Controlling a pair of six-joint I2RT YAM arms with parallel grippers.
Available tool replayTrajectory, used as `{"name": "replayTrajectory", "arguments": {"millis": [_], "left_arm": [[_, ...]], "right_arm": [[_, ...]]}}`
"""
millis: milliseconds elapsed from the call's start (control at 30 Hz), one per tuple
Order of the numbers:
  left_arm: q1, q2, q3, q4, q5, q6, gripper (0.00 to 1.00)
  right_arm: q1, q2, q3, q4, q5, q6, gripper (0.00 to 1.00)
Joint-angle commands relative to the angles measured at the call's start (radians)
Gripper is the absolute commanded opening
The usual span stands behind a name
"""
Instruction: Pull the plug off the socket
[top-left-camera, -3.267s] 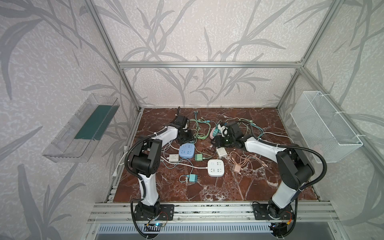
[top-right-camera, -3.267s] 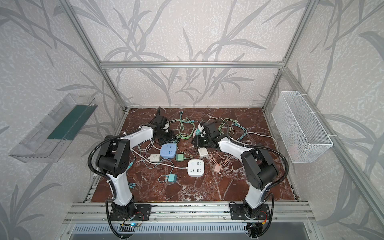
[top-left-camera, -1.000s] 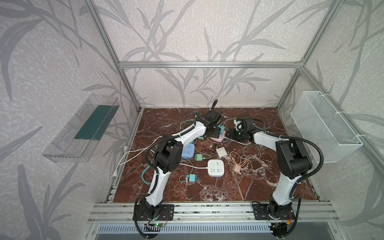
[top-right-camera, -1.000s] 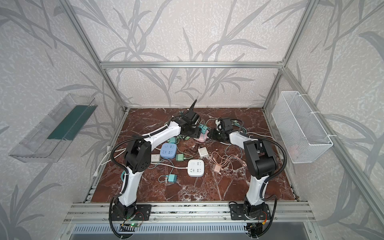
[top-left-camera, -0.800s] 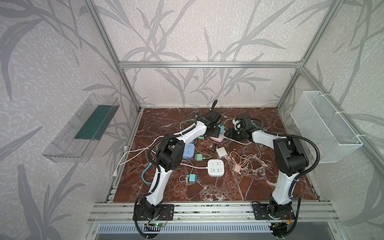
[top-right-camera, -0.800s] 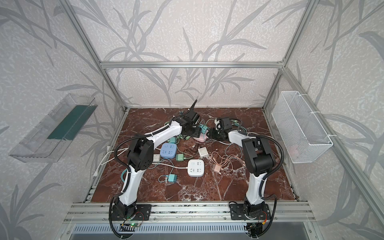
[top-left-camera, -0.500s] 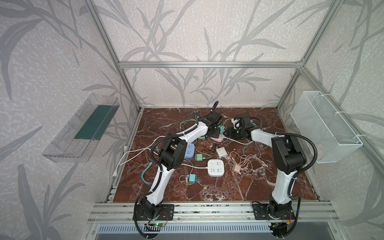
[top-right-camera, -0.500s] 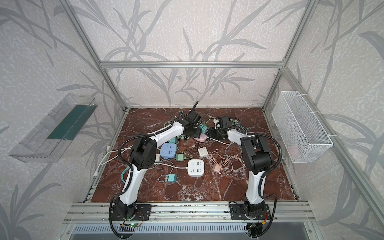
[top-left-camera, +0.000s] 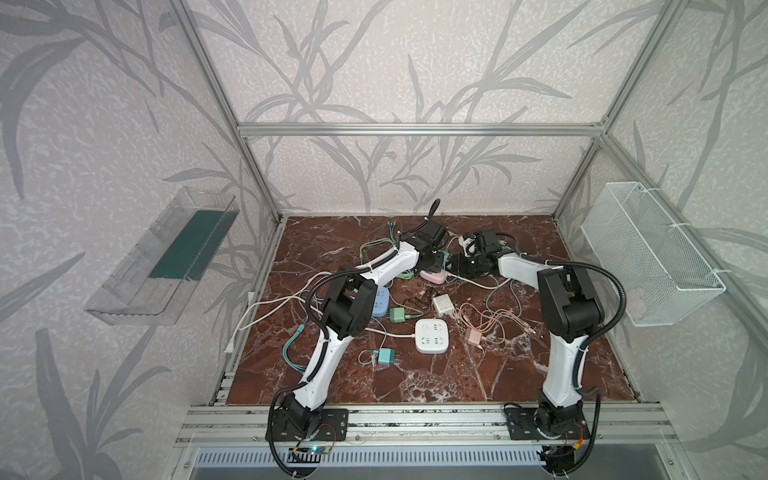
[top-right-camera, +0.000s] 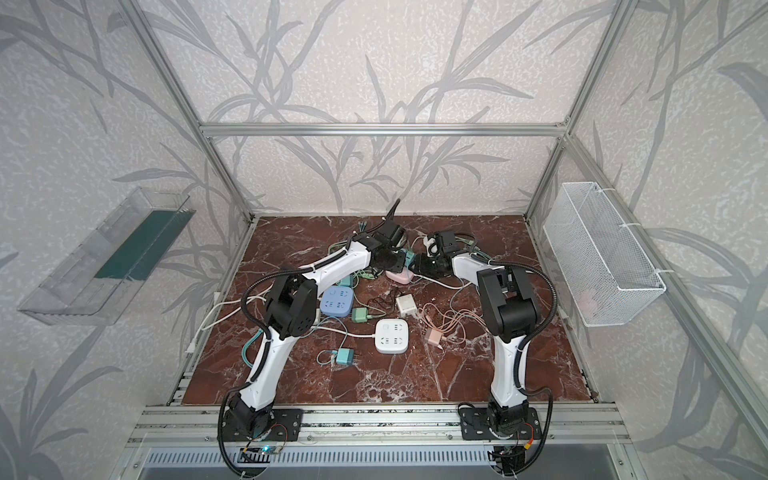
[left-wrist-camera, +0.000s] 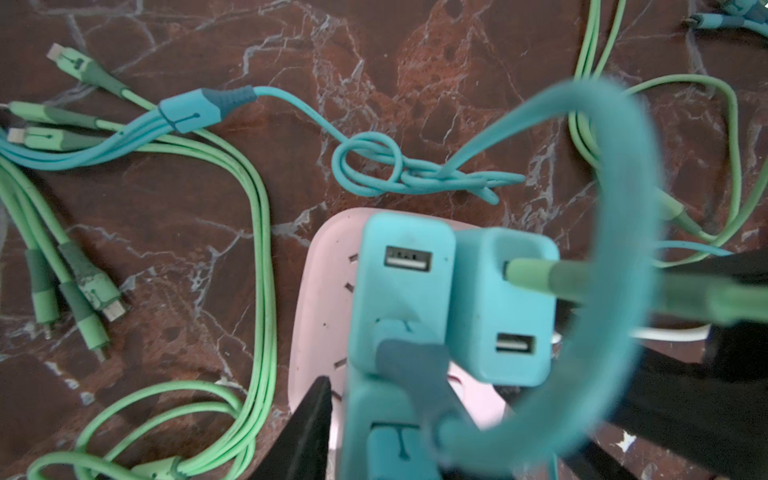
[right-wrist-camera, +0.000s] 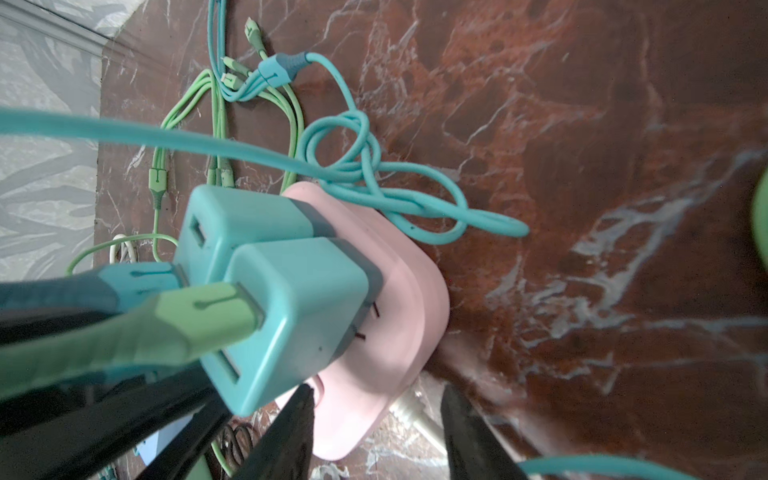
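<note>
A pink socket (top-left-camera: 434, 277) (top-right-camera: 398, 277) lies at the back middle of the marble floor with three teal plugs in its top. In the left wrist view, one plug (left-wrist-camera: 399, 291) carries a teal cable and another plug (left-wrist-camera: 498, 299) a green cable. My left gripper (top-left-camera: 433, 262) hangs over the socket (left-wrist-camera: 320, 299), open, jaws narrow around the teal-cable plug. One black finger (left-wrist-camera: 311, 419) stands a sliver off its side; a blurred cable loop hides the other. My right gripper (right-wrist-camera: 376, 399) is open, straddling an edge of the socket (right-wrist-camera: 399, 291), beside the green-cable plug (right-wrist-camera: 299, 299).
A blue socket (top-left-camera: 380, 303), white socket (top-left-camera: 431, 336), white charger (top-left-camera: 442, 304), pink charger (top-left-camera: 473, 336) and teal charger (top-left-camera: 386, 356) lie nearer the front among loose cables. A wire basket (top-left-camera: 648, 257) hangs on the right wall and a clear tray (top-left-camera: 166, 257) on the left.
The left jaws have narrowed around the teal-cable plug. The right gripper has edged left toward the pink socket and its jaws have narrowed a little.
</note>
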Motion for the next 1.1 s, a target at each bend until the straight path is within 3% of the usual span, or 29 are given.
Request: {"name": "replayTrajectory", "arguments": {"millis": [0, 333, 1067], "left_arm": [[-0.014, 0.028, 0.027, -0.032, 0.003, 0.023, 0.36], [-0.038, 0.02, 0.032, -0.058, -0.001, 0.027, 0.19], [-0.051, -0.014, 0.001, -0.075, 0.035, -0.019, 0.13]], "right_arm": [[-0.002, 0.019, 0.03, -0.042, -0.021, -0.025, 0.51], [-0.003, 0.021, 0.036, -0.041, -0.052, -0.056, 0.52], [-0.003, 0.009, 0.018, -0.133, -0.007, -0.19, 0.49]]}}
